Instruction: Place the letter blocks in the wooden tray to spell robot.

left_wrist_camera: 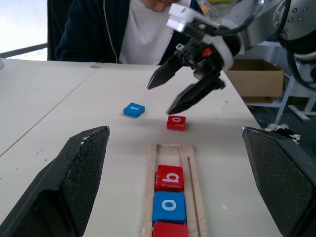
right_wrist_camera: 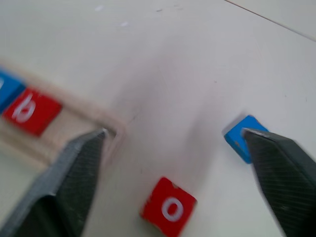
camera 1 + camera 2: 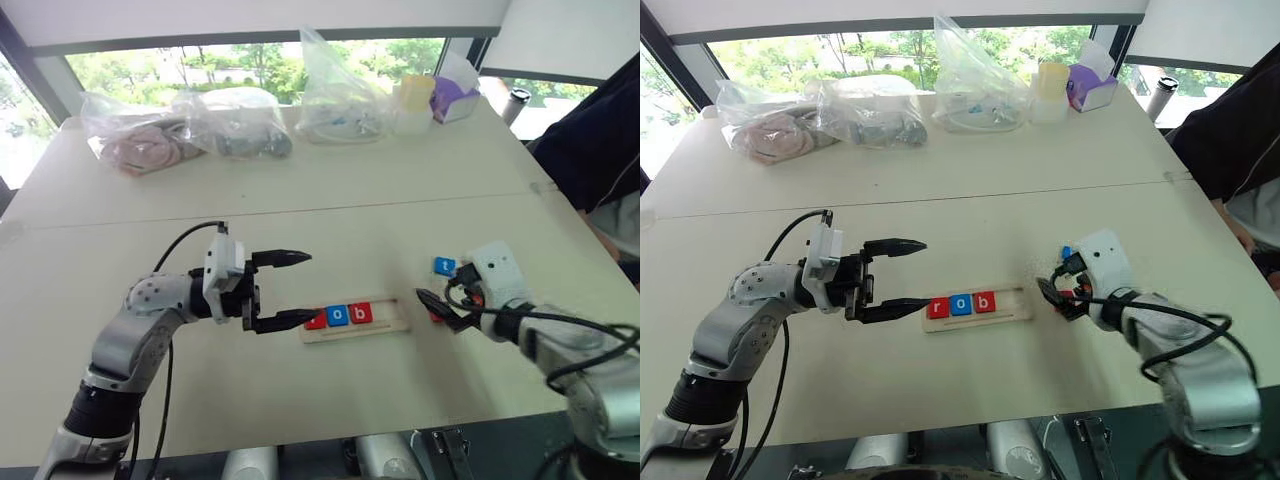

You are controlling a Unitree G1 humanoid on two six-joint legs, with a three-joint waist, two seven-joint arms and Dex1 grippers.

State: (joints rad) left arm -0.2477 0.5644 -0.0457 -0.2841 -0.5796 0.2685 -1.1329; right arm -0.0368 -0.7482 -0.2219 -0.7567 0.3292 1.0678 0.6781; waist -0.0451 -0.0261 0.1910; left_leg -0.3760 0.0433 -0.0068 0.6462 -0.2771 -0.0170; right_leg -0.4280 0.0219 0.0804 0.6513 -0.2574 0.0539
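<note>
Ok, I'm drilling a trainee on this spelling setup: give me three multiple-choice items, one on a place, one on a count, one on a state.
1. Where does the red o block lie?
A. in the tray
B. on the table past the wooden tray end
C. in a bag

2. How many letter blocks sit in the tray?
A. three
B. one
C. five

3. How is the right gripper?
A. shut on a block
B. open, holding nothing
C. shut, holding nothing

B: it rests on bare table. A: r, o, b sit in it. B: fingers spread above the block.
</note>
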